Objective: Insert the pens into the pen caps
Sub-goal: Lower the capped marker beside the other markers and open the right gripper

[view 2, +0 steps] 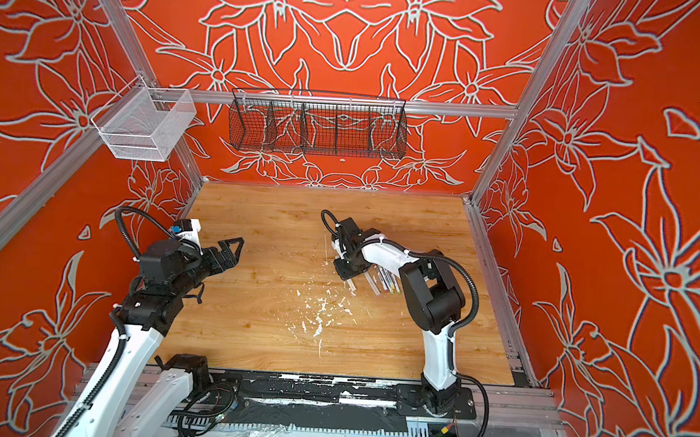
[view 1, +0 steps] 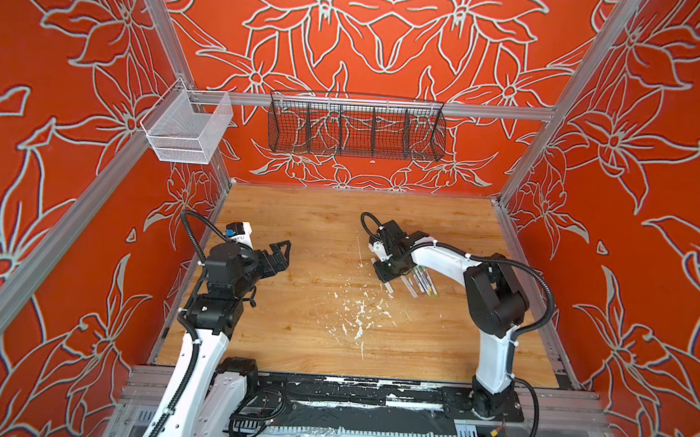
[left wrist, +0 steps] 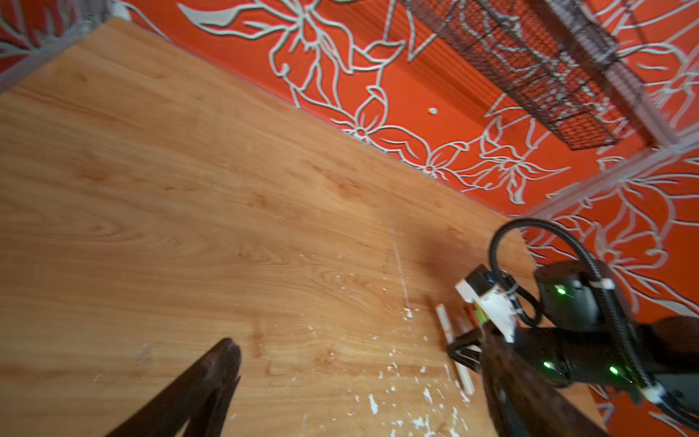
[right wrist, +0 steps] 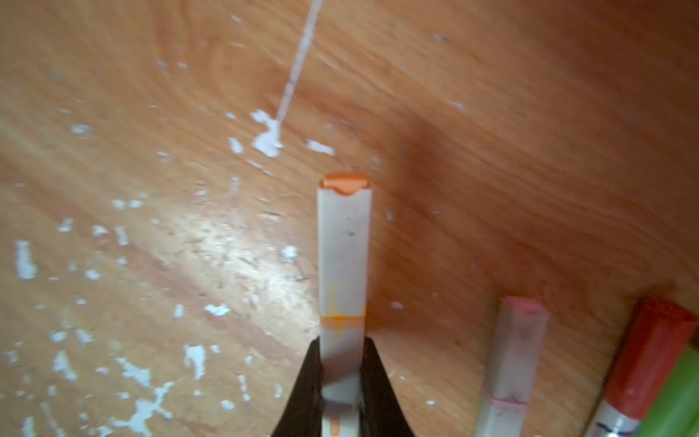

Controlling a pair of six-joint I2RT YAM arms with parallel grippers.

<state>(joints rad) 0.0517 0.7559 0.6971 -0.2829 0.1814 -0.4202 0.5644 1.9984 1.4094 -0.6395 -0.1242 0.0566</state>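
The pen (right wrist: 340,374) is white. Its pale cap (right wrist: 343,242) with the orange end looks pushed all the way on, down to the orange ring. The right claw (right wrist: 342,346) pinches the pen on its barrel, just behind the cap. It is low over the desk (view 1: 298,224), just right of the middle, about halfway between back and front. I cannot tell if the pen touches the wood.

Just beside it lie the other pens (view 1: 423,280), side by side in a row. The nearest has a pink cap (right wrist: 518,340), then comes a red cap (right wrist: 654,352) and a green cap (right wrist: 681,393).

So I think the job now is to lay this pen down next to the row. To do it well, the right claw should go down slowly until the pen lies flat on the wood. The pen should point the same way as the pink one, with a small gap so it does not bump it. Then the claw should open a little and lift straight up, so the pen does not roll.

The left claw (view 1: 281,255) is spread wide and holds nothing. It is well apart, by the left edge, out of the way. The white flecks (view 1: 359,316) in the middle of the desk are only paint.
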